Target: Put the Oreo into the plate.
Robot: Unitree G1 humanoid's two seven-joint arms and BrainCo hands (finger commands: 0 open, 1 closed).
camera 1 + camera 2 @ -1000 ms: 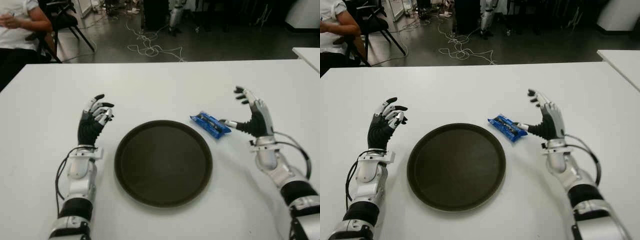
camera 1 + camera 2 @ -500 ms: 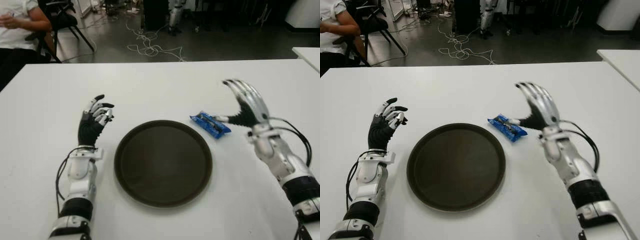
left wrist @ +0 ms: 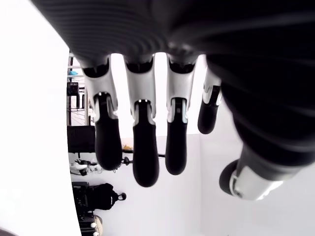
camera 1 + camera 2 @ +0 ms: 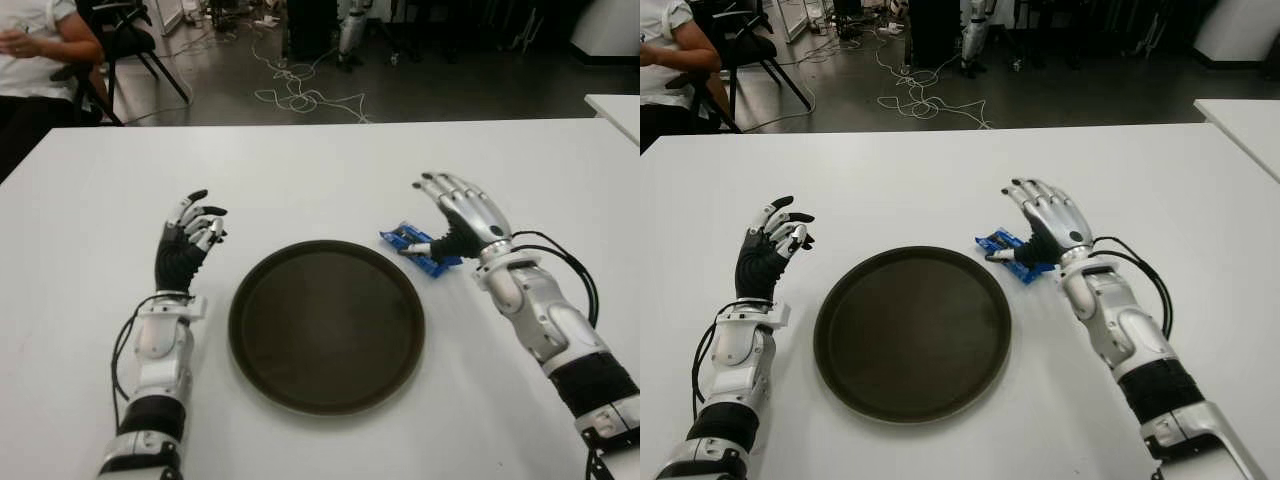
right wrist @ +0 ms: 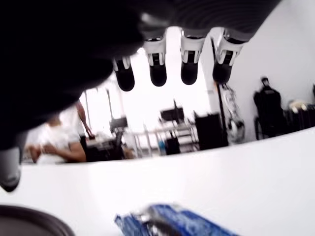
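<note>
The Oreo is a blue packet (image 4: 408, 242) lying on the white table (image 4: 300, 170), just beyond the right rim of the dark round plate (image 4: 326, 330). My right hand (image 4: 440, 215) hovers over the packet's right end with fingers spread and the thumb down by its near edge; nothing is grasped. In the right wrist view the packet (image 5: 172, 221) lies below the straight fingertips (image 5: 157, 73), with the plate's edge (image 5: 29, 223) beside it. My left hand (image 4: 193, 228) shows left of the plate, fingers relaxed and holding nothing.
A person (image 4: 40, 40) sits beyond the table's far left corner, next to a chair (image 4: 130, 40). Cables (image 4: 300, 95) lie on the floor behind the table. Another white table's corner (image 4: 615, 105) shows at the far right.
My right hand has swung left and come down from beside the packet to over it, thumb at its near edge. The packet, the plate and my left hand have not moved.
</note>
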